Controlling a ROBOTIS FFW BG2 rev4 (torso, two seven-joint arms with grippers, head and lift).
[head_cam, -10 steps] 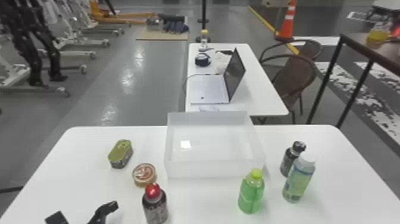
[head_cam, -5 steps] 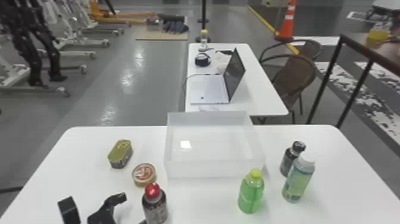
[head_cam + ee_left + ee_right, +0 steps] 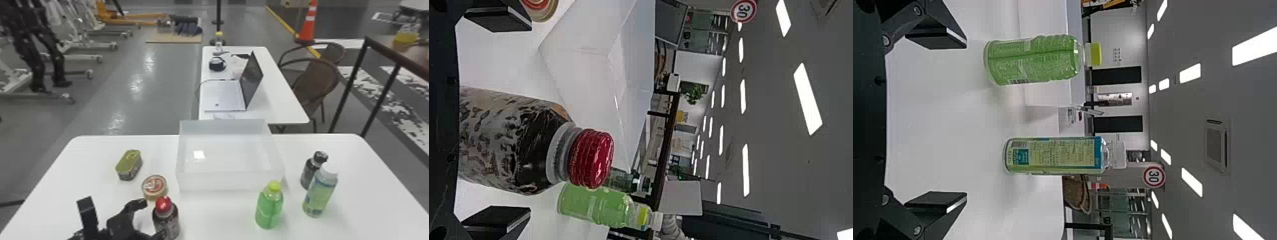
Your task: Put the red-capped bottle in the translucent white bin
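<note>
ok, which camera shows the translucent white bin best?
Head view: it looks down into the translucent white bin and catches the whole rim. Left wrist gives close-up walls, cropped by the edge; right wrist, a stretch of wall behind the yellow-capped green bottle.

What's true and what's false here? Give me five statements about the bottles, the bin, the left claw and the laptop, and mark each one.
1. The red-capped bottle stands upright on the table. True.
2. The green bottle stands inside the bin. False: the green bottle is on the table, outside the bin.
3. The left claw is open, its fingers on either side of the red-capped bottle. True.
4. The green bottle has a black cap. False: its cap is yellow-green.
5. The laptop behind the bin is open. True.
</note>
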